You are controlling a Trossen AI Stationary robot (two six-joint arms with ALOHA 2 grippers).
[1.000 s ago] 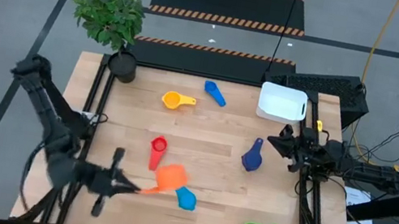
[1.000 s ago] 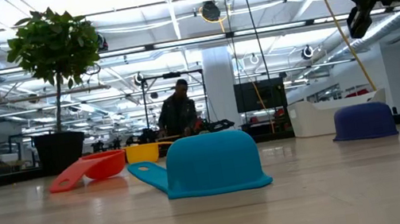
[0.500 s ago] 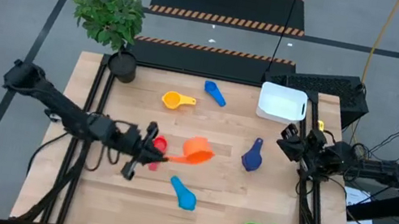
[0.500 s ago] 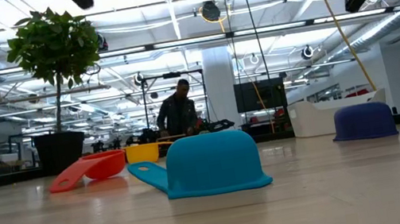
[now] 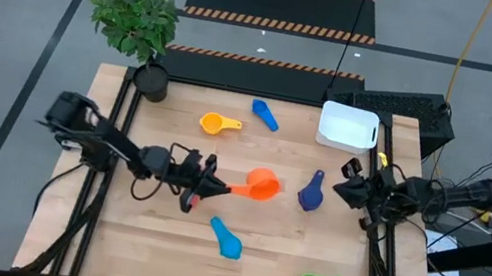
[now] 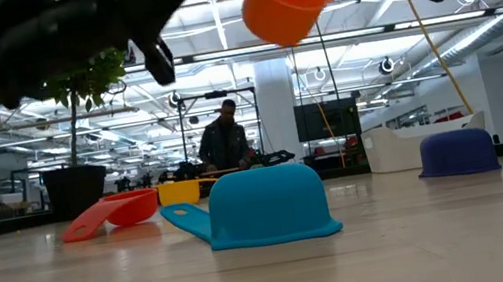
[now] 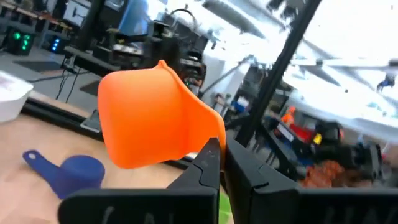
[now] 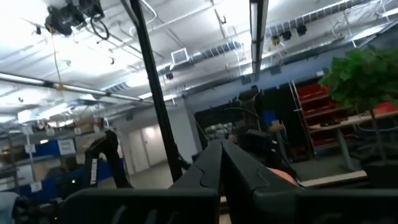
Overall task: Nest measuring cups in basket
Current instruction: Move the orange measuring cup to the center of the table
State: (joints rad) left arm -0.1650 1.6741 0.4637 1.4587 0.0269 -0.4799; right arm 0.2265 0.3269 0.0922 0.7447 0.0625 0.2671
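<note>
1. Left gripper [image 5: 210, 185], mid-table, fingers pinched on flat handle of orange plastic measuring cup [image 5: 261, 183]; cup held up off the wooden table [image 5: 255, 261], bowl pointing right.
2. Key relation: white rectangular plastic basket [image 5: 348, 126] lies far-right of the held cup, at the far right corner. Cup's long axis runs left-right, handle toward gripper.
3. Right gripper [image 5: 347, 184] pressed together, holding nothing, at right edge; nearer the basket than the left one.
4. Navy plastic cup [image 5: 310, 194] sits between orange cup and right gripper.
5. Hard to tell: basket contents; only seven cups visible, red one partly hidden under left arm.
</note>
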